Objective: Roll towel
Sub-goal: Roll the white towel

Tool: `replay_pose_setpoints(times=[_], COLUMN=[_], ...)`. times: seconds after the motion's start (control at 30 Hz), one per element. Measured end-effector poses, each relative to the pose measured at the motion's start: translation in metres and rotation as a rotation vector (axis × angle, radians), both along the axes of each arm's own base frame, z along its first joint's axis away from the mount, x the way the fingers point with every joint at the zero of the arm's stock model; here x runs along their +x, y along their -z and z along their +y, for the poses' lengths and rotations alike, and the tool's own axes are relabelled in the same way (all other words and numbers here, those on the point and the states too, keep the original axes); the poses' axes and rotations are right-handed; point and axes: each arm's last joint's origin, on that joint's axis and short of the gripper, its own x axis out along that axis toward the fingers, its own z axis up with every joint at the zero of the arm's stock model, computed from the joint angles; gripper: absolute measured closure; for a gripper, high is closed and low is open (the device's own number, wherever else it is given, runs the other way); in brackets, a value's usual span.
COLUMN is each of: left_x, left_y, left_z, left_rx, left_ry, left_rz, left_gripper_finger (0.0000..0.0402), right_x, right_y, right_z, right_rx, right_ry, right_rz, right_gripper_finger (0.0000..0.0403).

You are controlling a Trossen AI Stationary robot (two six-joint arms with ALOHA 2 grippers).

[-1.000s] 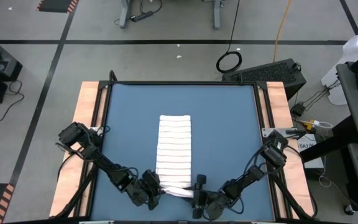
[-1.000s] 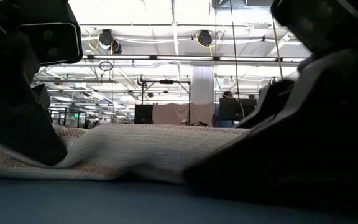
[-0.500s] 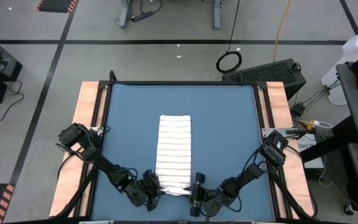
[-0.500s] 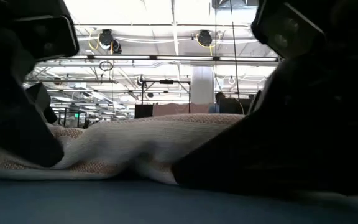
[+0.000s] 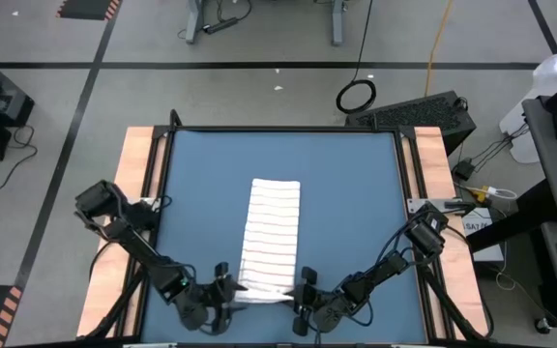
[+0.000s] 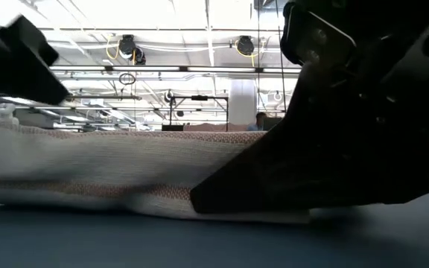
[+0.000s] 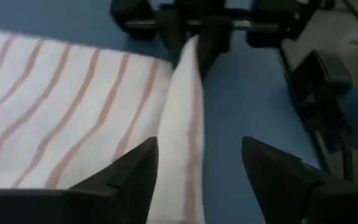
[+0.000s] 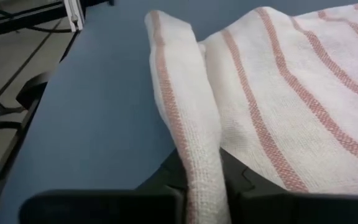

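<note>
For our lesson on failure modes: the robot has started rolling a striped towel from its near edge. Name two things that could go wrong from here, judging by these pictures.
1. The left gripper stands open above the folded edge of the towel. Only the right gripper pinches it, so the roll may slacken or turn lopsided.
2. The fold is thin and loose. It could fall flat, or drag the whole towel across the table.

arms: dark, jointed | cables: black, looped | left claw (image 5: 222,293) fingers: black, wedge-shaped
</note>
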Motion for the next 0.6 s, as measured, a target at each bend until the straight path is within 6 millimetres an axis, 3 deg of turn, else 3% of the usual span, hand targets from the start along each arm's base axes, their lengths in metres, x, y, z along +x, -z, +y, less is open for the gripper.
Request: replay_pose_setpoints(times=[0.17,0.3,0.6], left_x=[-0.011,-0.011,-0.007], left_y=[0.006,0.025,0.060], left_z=[-0.020,-0.035,-0.031], left_rx=[0.116,0.239,0.453], left_ry=[0.082,0.128,0.057], left_rz=[-0.103,-0.201,-0.191], left_gripper_finger=[0.0144,0.0141,0.0140], right_x=[0.001,0.002,0.003], right_y=[0.000,-0.001,-0.002], right_z=[-0.001,-0.002,-0.001], right_rx=[0.047,0.065,0.081], right_ry=[0.025,0.031,0.031], right_rz=[-0.010,-0.023,-0.033], right_gripper_finger=[0.0375,0.0379,0.0376])
